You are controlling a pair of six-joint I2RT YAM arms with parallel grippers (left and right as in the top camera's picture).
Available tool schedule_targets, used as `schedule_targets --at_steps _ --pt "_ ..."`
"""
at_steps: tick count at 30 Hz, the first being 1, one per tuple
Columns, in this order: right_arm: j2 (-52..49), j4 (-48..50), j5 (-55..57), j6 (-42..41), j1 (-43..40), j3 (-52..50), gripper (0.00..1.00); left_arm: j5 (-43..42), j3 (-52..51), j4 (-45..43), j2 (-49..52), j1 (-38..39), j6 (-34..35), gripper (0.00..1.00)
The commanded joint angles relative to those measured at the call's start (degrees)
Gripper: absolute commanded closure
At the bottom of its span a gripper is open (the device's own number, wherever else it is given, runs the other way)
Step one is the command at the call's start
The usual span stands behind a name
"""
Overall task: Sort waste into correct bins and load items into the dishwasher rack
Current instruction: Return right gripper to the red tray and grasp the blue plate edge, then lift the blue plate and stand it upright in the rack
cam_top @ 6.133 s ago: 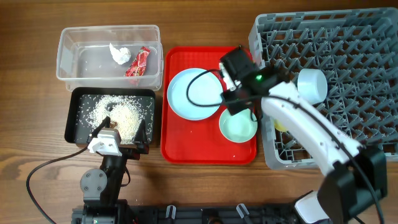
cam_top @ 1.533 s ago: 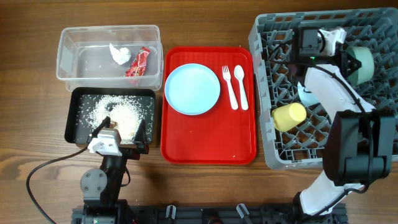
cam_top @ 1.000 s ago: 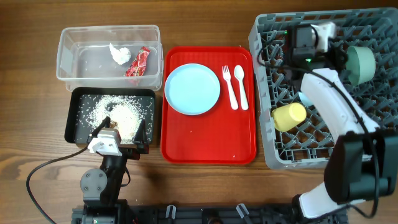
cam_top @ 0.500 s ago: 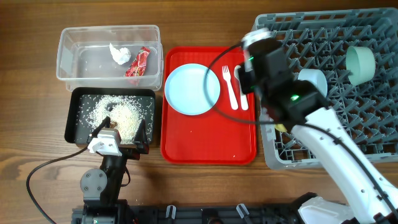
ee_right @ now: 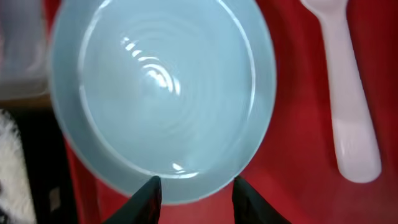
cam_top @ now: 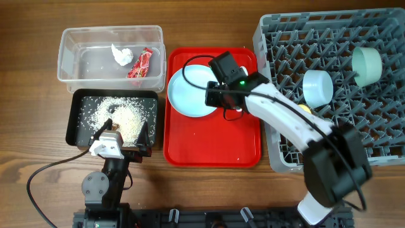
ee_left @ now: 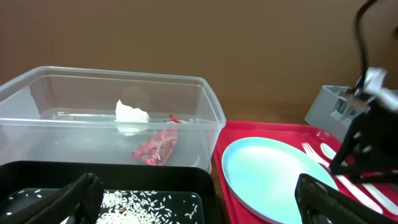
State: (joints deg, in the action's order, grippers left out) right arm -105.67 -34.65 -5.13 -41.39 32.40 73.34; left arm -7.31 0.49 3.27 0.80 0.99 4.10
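My right gripper point(cam_top: 216, 96) point(ee_right: 198, 194) hangs open low over the red tray, its two fingertips over the near rim of the light blue plate point(cam_top: 190, 95) point(ee_right: 161, 93), with nothing held. A white utensil handle point(ee_right: 348, 106) lies to the plate's right; the arm hides the fork and spoon from above. In the dishwasher rack point(cam_top: 329, 35) sit the mint-green bowl point(cam_top: 367, 63), the small blue bowl point(cam_top: 318, 87) and a sliver of the yellow cup point(cam_top: 305, 109). My left gripper point(cam_top: 124, 134) point(ee_left: 202, 202) rests wide open over the black tray point(cam_top: 76, 120).
The clear tub point(cam_top: 69, 38) point(ee_left: 208, 115) holds the tissue point(cam_top: 121, 54) point(ee_left: 130, 115) and red wrapper point(cam_top: 140, 63) point(ee_left: 155, 146). Rice point(cam_top: 120, 114) point(ee_left: 143, 200) covers the black tray's floor. The red tray point(cam_top: 212, 142) lies between the bins and the rack.
My right arm has swung from the rack, where the mint-green bowl now stays, leftward onto the red tray over the plate. Its jaws have widened. The left arm has not moved.
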Motion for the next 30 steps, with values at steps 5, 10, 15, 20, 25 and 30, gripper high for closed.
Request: schedule_targets --at_steps 5,10,15,20,25,30 --pt "-10.4 5.2 -2.9 -9.8 -1.4 0.4 0.64 0.4 -0.2 0.5 -0.4 -0.5 -0.7 0.0" --pt "-12.0 3.4 -1.3 -12.5 -1.5 0.4 0.87 0.4 -0.2 0.5 -0.4 -0.5 -0.7 0.0" --pt "-10.5 0.0 1.9 -12.8 -1.7 0.5 0.96 0.4 -0.2 0.5 -0.4 -0.5 -0.7 0.0" --pt "-3.2 -4.3 11.1 -9.3 -1.7 0.5 0.96 0.4 -0.2 0.4 -0.4 -0.5 -0.7 0.0" --pt "9.4 -4.9 22.4 0.9 -1.7 0.5 0.96 0.4 -0.2 0.5 -0.4 -0.5 -0.7 0.0" --pt "21.7 -5.3 40.4 7.3 -1.7 0.5 0.96 0.4 -0.2 0.5 -0.4 -0.5 -0.7 0.0"
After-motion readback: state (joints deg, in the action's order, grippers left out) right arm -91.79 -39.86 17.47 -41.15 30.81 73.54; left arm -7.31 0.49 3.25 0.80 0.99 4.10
